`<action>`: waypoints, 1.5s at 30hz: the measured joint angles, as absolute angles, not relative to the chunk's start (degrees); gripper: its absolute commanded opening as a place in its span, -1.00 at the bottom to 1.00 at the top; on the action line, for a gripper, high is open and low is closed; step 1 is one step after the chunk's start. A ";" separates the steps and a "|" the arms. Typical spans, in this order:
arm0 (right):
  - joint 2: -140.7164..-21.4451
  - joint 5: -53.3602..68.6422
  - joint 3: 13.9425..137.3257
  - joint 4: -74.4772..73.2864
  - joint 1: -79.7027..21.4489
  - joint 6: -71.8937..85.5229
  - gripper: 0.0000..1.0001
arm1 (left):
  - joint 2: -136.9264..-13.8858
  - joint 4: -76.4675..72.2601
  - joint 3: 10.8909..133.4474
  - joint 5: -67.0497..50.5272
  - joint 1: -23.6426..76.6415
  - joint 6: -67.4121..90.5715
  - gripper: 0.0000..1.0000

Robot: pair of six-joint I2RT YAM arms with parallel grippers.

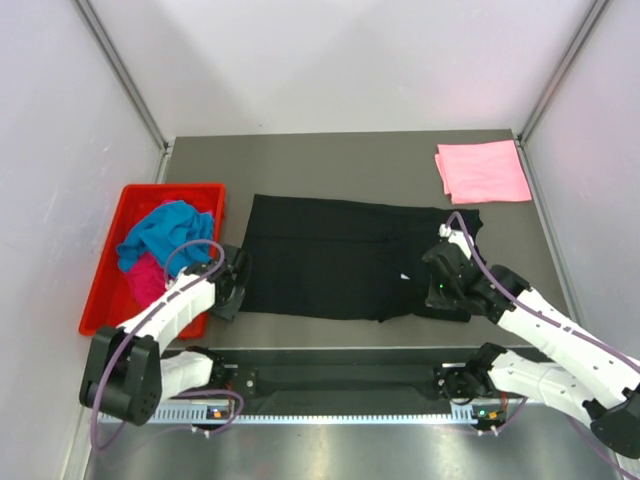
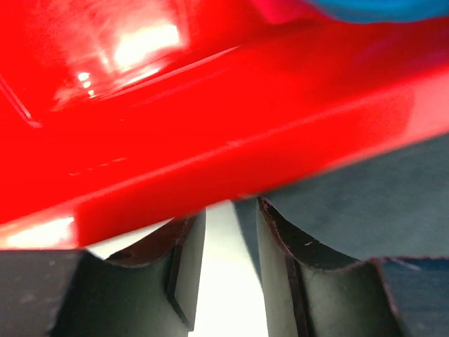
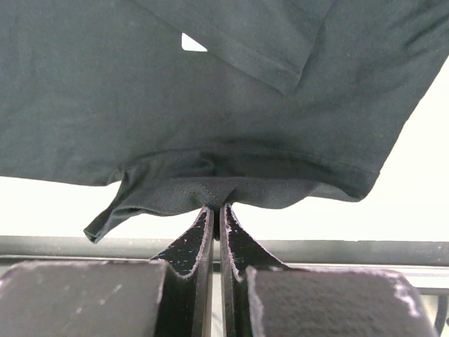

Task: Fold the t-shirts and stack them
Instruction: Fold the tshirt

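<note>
Black shirt spread flat in the middle of the table, ready for folding. Near right edge pinched tight in the right gripper, likely to pull a fold over. Left gripper beside the red tray, jaws apart, holding nothing. Pink shirt folded at far right corner, starting the stack.

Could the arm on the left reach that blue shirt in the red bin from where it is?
Probably yes. The left gripper is open and empty right beside the red tray, and the turquoise shirt lies on top inside it with nothing covering it.
</note>
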State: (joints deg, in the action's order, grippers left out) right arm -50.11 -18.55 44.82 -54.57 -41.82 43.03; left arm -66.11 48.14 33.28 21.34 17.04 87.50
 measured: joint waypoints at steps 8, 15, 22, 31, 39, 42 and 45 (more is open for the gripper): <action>-49.65 -17.80 44.25 -54.41 -41.82 43.00 -1.00 | -66.37 47.53 31.64 20.64 17.04 89.91 -0.22; -47.99 -17.43 44.25 -54.52 -41.82 43.00 -1.00 | -64.71 47.00 30.68 20.80 17.04 90.13 -0.23; -46.83 -16.97 44.25 -54.92 -41.82 43.07 -1.00 | -64.38 44.82 30.41 21.08 17.04 90.06 -0.32; -45.84 -17.19 44.25 -55.66 -41.82 43.27 -1.00 | -64.60 43.72 30.20 21.06 17.04 90.06 -1.00; -48.58 -20.99 45.95 -57.12 -41.82 43.22 -1.00 | -64.27 44.99 34.57 22.24 17.08 86.56 -1.00; -49.89 -22.70 48.40 -57.25 -41.82 43.20 -1.00 | -64.29 45.01 36.82 22.70 17.19 85.49 -1.00; -50.48 -23.99 49.95 -57.30 -41.82 43.05 -1.00 | -64.49 45.01 38.35 23.49 17.26 84.82 -1.00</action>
